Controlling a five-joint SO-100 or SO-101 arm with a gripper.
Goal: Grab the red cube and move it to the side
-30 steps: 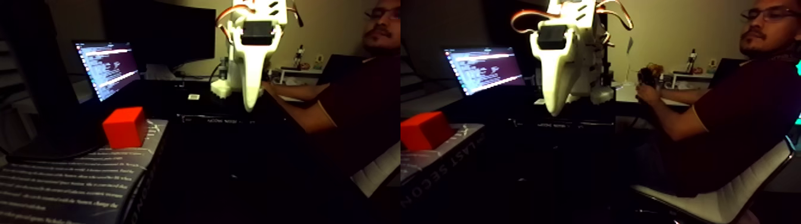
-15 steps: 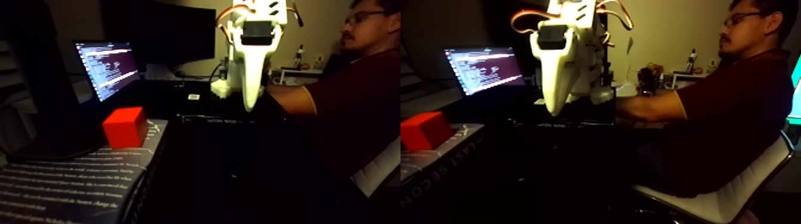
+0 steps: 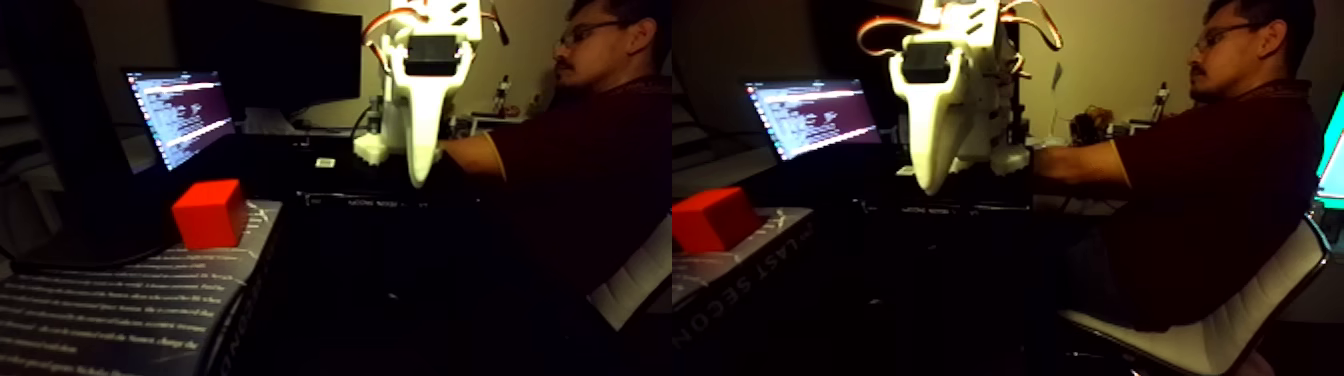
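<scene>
So the white plastic two-finger tool [image 3: 418, 180] is hanging up in the air, tip pointing down, holding nothing. From this angle the fingers line up as one tapered white blade, so I honestly can't tell if they're apart or pressed together. Orange and white wires loop around the top of the arm.

The task's thing, the bright red-orange smooth-faced cube [image 3: 209, 213], sits well apart from the tool, lower and off to the left in the left half of the fixed view. It's resting on the dark cover of a big book with pale printed lettering [image 3: 120, 310], close to the book's right-hand edge. Faces look plain and unmarked, corners crisp, and it's the one thing that really pops in this dim room.

What could go wrong, as I see it:
- cube is near the book's edge, so a sloppy sideways approach could shove it off onto the dark counter [image 3: 400, 260]
- smooth faces might slip if the pinch lands off-centre
- low light makes depth hard to judge

Behind it there's an open laptop with a lit screen of text [image 3: 180, 115], and a seated person in a dark red shirt [image 3: 590, 170] reaching in beside the arm.
</scene>
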